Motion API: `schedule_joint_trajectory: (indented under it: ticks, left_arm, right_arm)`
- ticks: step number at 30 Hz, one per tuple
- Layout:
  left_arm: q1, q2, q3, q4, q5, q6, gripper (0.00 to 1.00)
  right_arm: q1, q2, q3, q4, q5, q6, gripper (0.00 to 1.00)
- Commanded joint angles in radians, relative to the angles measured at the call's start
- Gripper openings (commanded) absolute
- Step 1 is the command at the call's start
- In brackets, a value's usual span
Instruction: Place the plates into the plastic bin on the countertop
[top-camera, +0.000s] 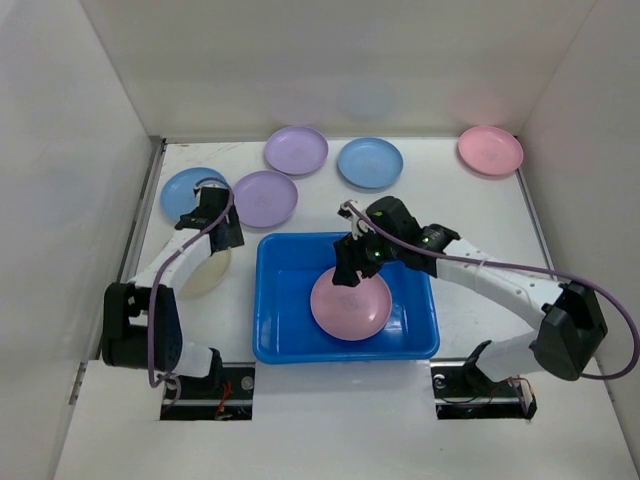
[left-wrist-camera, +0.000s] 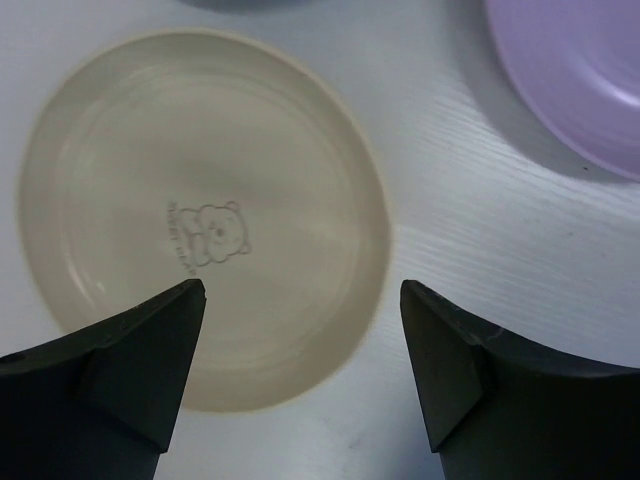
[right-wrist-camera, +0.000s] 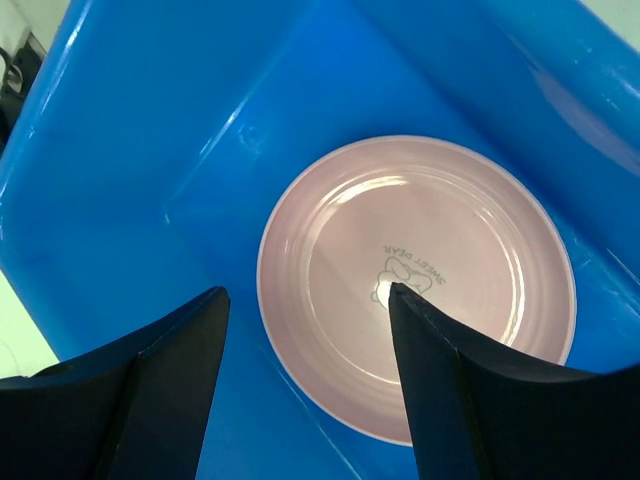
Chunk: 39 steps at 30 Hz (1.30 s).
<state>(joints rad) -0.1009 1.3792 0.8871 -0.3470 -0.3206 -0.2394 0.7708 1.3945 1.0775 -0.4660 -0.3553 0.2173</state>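
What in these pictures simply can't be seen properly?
Top view: the left arm hides most of the cream plate and part of a blue plate.
Left wrist view: the lilac plate is cut off by the frame edge; the lettering beside the bear is too small to read.
Right wrist view: a gripper finger covers the near edge of the pink plate.

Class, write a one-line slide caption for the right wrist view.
Open right gripper hovers over a pink plate lying in the blue plastic bin.
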Motion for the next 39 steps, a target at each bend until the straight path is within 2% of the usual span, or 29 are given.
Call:
schedule_joint_trajectory:
  ticks: [1, 9, 14, 22, 33, 39]
  left_arm:
    - [-0.035, 0.058, 0.059, 0.057, 0.037, 0.038, 0.75]
    - [-0.066, 0.182, 0.107, 0.086, 0.061, 0.020, 0.62]
    - [-0.066, 0.218, 0.095, 0.094, 0.081, 0.000, 0.47]
    - [-0.056, 0.254, 0.059, 0.094, 0.081, -0.044, 0.36]
    - [-0.055, 0.279, 0.072, 0.019, 0.074, -0.078, 0.01]
    - [-0.053, 0.167, 0.122, -0.110, 0.058, -0.094, 0.00]
  right_arm:
    - [-0.015, -0.015, -0.007, 0.058, -0.004, 0.014, 0.71]
    - [-0.054, -0.029, -0.007, 0.049, 0.004, 0.024, 0.71]
    - [-0.071, -0.032, -0.005, 0.038, 0.009, 0.027, 0.71]
    - [-0.084, -0.031, 0.001, 0.024, 0.010, 0.027, 0.71]
    - [-0.090, -0.006, 0.027, 0.003, 0.032, 0.019, 0.71]
    - [-0.101, -0.005, 0.033, -0.002, 0.036, 0.019, 0.71]
